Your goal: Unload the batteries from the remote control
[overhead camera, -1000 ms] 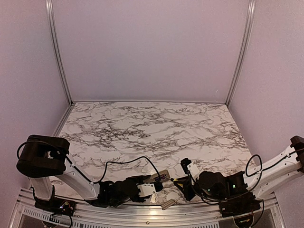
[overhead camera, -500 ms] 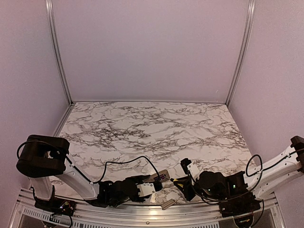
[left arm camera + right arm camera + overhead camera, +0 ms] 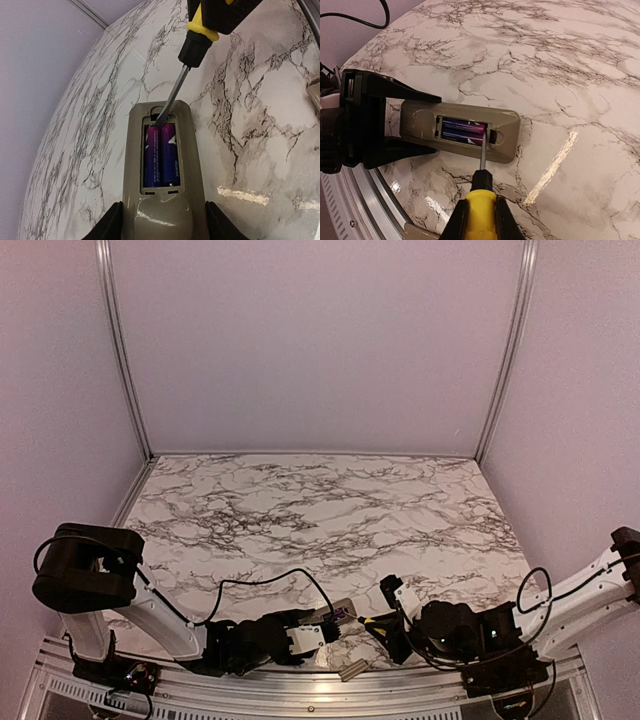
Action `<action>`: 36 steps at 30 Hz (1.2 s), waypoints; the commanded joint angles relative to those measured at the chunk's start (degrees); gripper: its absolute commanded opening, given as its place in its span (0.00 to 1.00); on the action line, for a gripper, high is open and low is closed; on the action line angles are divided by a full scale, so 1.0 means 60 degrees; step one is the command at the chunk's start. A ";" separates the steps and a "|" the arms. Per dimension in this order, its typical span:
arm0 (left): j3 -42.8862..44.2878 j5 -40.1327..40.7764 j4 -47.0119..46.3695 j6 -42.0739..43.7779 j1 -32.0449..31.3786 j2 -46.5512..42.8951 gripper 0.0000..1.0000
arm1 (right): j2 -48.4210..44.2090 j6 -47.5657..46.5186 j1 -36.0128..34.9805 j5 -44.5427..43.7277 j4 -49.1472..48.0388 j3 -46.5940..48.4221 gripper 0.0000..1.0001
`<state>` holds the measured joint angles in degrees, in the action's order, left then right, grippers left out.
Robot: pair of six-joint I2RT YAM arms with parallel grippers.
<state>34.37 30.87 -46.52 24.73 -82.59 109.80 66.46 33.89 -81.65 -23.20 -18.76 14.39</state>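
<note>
Marble tabletop (image 3: 250, 125), near edge: left jaws clamp the remote (image 3: 162, 220), back up, batteries (image 3: 161, 156) seated inside; right jaws clench a screwdriver (image 3: 481, 212), tip at their end. Prying hard could fling one off.

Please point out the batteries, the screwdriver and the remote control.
batteries (image 3: 167, 157): left wrist view, purple label.
screwdriver (image 3: 480, 210): right wrist view, yellow handle.
remote control (image 3: 417, 121): right wrist view, grey-beige back.

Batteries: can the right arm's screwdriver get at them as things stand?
Probably yes. The recess in the remote control stands open, the batteries lie bare, and the screwdriver tip sits at their end with nothing between. The left jaws hold only the remote's other end.
</note>
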 commanded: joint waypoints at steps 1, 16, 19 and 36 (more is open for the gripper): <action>0.0074 -0.0473 -0.0321 -0.0024 0.0085 -0.0136 0.00 | -0.0196 -0.0323 -0.0191 0.2041 -0.2009 0.0091 0.00; 0.0090 -0.0722 -0.0274 -0.0058 0.0083 -0.0098 0.00 | 0.0148 -0.0721 -0.0194 0.2671 -0.2628 0.0129 0.00; 0.0104 -0.0715 -0.0270 -0.0064 0.0093 -0.0076 0.00 | 0.0156 -0.0717 -0.0213 0.2767 -0.2533 0.0253 0.00; 0.0132 -0.0809 -0.0201 -0.0179 0.0167 -0.0091 0.00 | 0.0852 -0.1108 -0.0257 0.2692 -0.1696 0.1284 0.00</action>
<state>33.89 30.94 -46.19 23.14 -82.06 109.34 70.74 29.69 -81.01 -23.18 -22.35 15.44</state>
